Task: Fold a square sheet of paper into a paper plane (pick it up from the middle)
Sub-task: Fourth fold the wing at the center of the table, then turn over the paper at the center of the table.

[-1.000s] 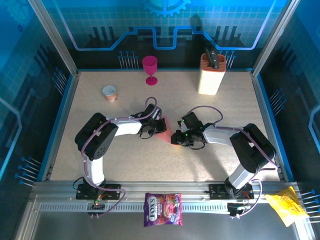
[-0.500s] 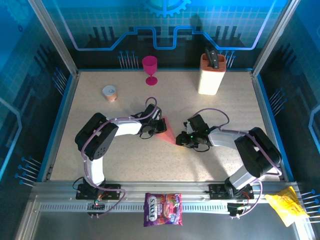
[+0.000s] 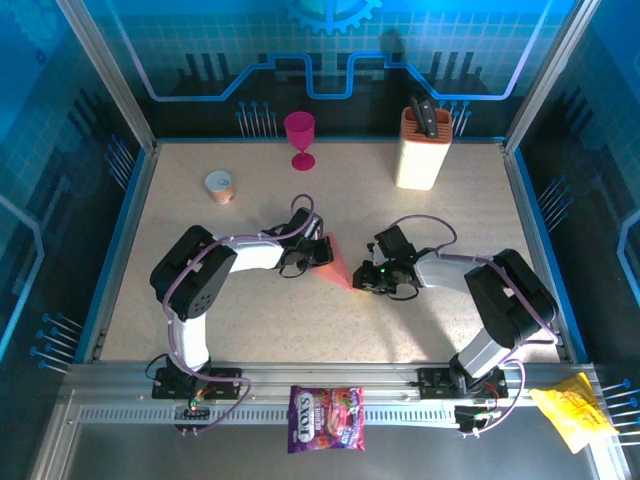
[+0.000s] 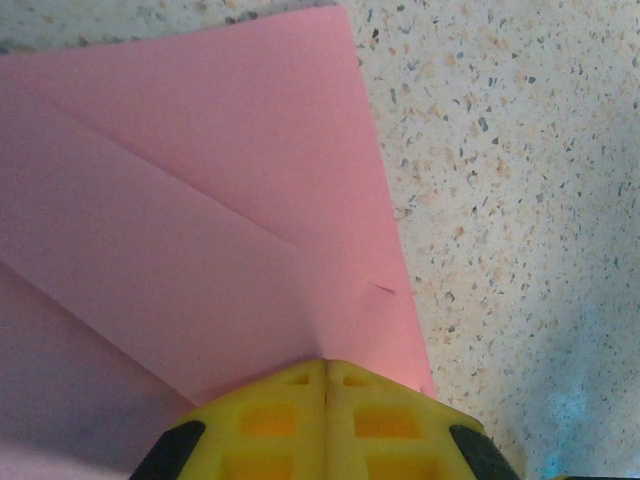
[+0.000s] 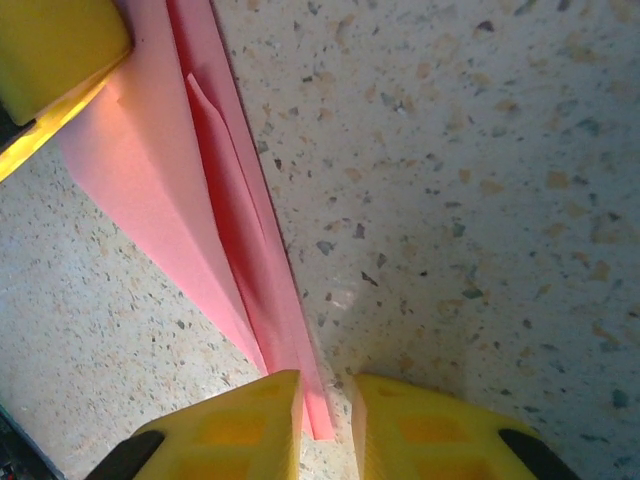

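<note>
Paper plane [image 4: 200, 220]: one; left tool [image 4: 325, 368] closed, pressing it; right tool [image 5: 326, 385] slightly parted astride its tip.

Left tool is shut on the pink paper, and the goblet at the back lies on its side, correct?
Not quite. The left tool is shut on the paper, as the left wrist view shows, but the goblet stands upright on its foot at the back, as the top view shows.
</note>
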`<state>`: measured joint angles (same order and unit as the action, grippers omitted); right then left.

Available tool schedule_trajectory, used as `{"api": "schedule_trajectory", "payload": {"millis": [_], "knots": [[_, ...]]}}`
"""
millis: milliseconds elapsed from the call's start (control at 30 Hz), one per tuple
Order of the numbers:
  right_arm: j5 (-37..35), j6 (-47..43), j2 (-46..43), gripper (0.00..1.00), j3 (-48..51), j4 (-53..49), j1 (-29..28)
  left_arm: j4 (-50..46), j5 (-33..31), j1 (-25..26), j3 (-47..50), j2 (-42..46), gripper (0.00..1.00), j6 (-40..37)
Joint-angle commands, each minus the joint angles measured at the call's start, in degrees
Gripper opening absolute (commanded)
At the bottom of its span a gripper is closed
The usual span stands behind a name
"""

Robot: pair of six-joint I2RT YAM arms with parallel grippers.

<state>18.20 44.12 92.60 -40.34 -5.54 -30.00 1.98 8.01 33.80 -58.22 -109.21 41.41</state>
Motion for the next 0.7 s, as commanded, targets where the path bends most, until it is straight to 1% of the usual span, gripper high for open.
{"api": "schedule_trajectory", "payload": {"millis": [0, 300, 500, 667], "knots": [[1.40, 0.73, 1.83, 0.20, -1.87, 4.15, -3.30, -3.56, 1.02, -0.14, 2.28, -2.89, 0.00, -1.40], [0.44, 1.93, 1.90, 0.20, -1.82, 4.69, -5.03, -3.20, 1.24, -0.35, 2.38, -3.01, 0.00, -1.51], [0.35, 2.99, 1.45, 0.20, -1.29, 5.59, -5.21, -2.92, 1.33, -0.51, 2.49, -3.13, 0.00, -1.64], [1.56, 3.93, 2.79, 0.20, -1.10, 7.32, -5.08, -2.60, 1.48, -0.58, 2.58, -3.40, 0.00, -1.45]]}}
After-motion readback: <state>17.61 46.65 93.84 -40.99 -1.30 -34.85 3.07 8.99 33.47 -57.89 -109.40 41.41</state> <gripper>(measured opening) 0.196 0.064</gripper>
